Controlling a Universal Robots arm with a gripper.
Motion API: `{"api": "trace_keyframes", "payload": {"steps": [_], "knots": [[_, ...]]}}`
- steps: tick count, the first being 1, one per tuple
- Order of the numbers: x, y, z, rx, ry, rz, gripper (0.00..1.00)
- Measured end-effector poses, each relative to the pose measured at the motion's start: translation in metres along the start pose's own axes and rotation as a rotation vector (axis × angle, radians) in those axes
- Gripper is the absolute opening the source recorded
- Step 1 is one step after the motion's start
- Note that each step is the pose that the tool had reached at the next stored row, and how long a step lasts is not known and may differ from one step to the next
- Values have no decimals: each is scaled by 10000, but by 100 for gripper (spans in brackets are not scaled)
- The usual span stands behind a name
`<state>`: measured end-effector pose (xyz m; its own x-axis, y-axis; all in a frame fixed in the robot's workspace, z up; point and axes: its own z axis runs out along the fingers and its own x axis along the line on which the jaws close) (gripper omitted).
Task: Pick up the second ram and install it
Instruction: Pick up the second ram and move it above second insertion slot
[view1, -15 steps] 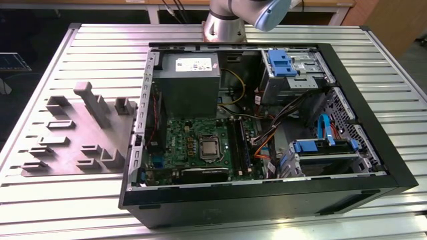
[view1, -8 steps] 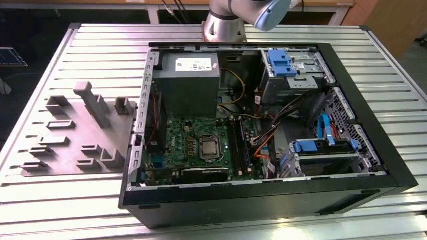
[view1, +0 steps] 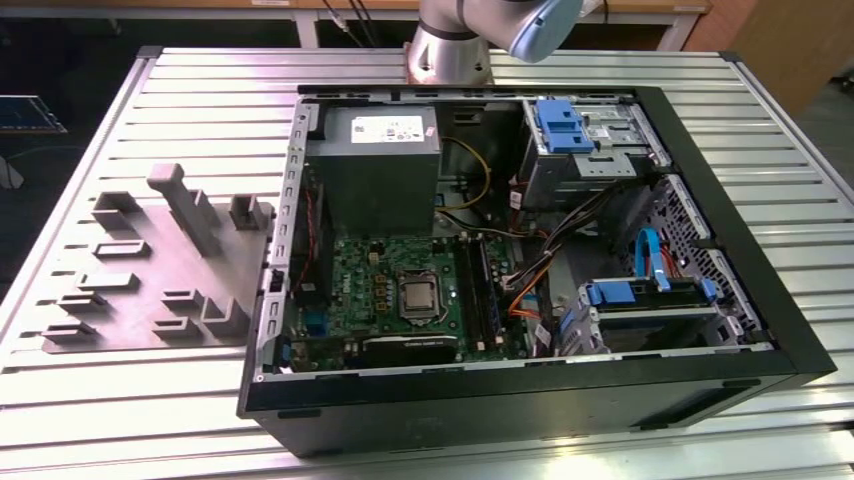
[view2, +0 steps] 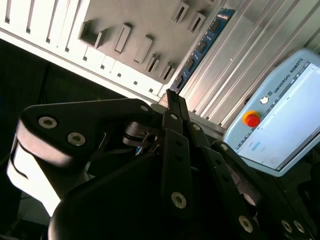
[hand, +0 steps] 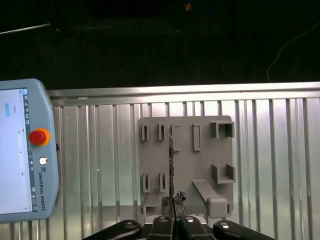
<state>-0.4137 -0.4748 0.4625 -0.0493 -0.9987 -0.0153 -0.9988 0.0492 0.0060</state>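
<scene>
Gripper (hand: 172, 201) pinches second ram (hand: 171, 160) by one end.

one ram (hand: 171, 160) (edge-on), one pendant (hand: 20, 150), one case (view1: 534, 400)

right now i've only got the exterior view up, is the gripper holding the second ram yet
observer: Yes. In the second wrist view the gripper is shut on one end of the second ram, and its chip side runs out away from the gripper.
operator: ok what's it pointing at
observer: In the first wrist view the ram is seen edge-on and points toward the grey fixture plate, across the plate's slots.
operator: anything beside that plate
observer: A teach pendant with a red stop button lies on the slatted table next to the plate.
</scene>
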Motion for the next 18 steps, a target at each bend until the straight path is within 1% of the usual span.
{"api": "trace_keyframes", "payload": {"steps": [3,7,11,18], "knots": [[-4,-83,0,1,-1,1,11],[-12,-247,0,-1,-1,-1,11],[-18,-366,-1,-1,0,0,11],[-31,-628,1,0,-4,0,11]]}}
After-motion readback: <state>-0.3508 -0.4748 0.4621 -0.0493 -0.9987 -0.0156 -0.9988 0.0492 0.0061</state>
